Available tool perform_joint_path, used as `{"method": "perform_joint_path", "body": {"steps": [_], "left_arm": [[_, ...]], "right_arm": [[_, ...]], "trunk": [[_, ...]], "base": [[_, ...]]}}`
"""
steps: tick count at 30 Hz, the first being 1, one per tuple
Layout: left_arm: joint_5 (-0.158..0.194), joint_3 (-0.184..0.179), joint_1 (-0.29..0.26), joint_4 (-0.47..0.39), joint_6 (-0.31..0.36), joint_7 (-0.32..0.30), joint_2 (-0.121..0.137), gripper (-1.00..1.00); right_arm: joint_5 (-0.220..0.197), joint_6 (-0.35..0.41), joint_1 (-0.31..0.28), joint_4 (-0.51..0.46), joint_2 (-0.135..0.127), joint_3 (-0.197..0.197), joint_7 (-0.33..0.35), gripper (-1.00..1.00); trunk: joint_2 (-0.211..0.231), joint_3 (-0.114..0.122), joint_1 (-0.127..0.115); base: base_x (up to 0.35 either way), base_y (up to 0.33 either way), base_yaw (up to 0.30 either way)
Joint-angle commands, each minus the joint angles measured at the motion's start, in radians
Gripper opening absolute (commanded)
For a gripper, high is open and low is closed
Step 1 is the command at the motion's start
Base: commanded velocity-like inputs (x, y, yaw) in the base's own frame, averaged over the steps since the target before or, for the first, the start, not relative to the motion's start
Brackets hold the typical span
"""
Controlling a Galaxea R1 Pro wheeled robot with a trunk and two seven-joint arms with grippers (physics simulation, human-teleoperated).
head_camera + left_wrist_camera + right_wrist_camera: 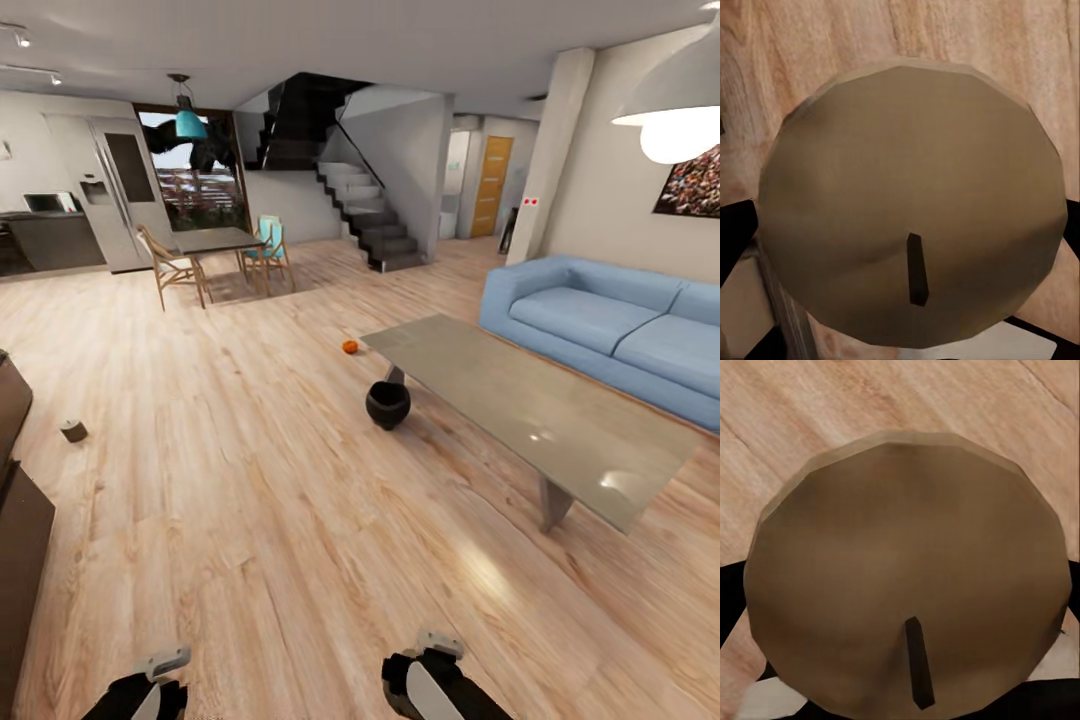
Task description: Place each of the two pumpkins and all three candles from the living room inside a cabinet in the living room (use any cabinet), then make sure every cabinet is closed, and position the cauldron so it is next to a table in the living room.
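Note:
My left gripper is shut on a tan candle; its wick points at the camera and dark fingers press its sides. The right gripper holds a second candle the same way. In the head view a third candle stands on the floor at left, near the dark-brown cabinet. One orange pumpkin lies on the floor by the far corner of the glass-topped table. The black cauldron sits on the floor against the table's near-left side.
A blue sofa runs behind the table at right. Farther back stand a dining table with chairs, a staircase and the kitchen fridge. Both of my forearms show low over wide wooden floor.

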Motion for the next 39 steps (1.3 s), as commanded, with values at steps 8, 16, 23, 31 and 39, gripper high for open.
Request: {"method": "perform_joint_path", "body": {"steps": [8,16,23,31,39], "left_arm": [[0.001,-0.001,0.000,0.028,-0.037,0.000,0.002,-1.00],[0.001,-0.003,0.000,0.034,-0.079,-0.008,-0.001,-1.00],[0.002,-0.003,0.000,0.046,-0.083,-0.012,-0.003,-1.00],[0.003,-0.003,0.000,0.064,-0.098,-0.013,-0.003,-1.00],[0.003,-0.001,0.000,0.065,-0.099,-0.013,-0.002,-1.00]], "right_arm": [[0.077,-0.108,0.000,0.110,0.009,0.000,0.079,-1.00],[0.082,-0.117,0.000,0.121,0.013,0.000,0.081,-1.00],[0.082,-0.117,0.000,0.122,0.014,-0.001,0.081,-1.00],[0.088,-0.123,0.000,0.136,0.015,0.001,0.081,-1.00],[0.105,-0.192,0.000,0.217,0.021,0.095,0.081,-1.00]], "trunk": [[0.042,0.020,-0.023],[0.042,0.026,-0.023],[0.042,0.034,-0.023],[0.042,0.035,-0.023],[0.042,0.035,-0.023]], "base": [[0.000,0.000,0.291],[0.149,0.000,0.268],[0.086,0.000,0.219],[0.301,0.000,0.033],[0.328,0.036,0.001]]}}
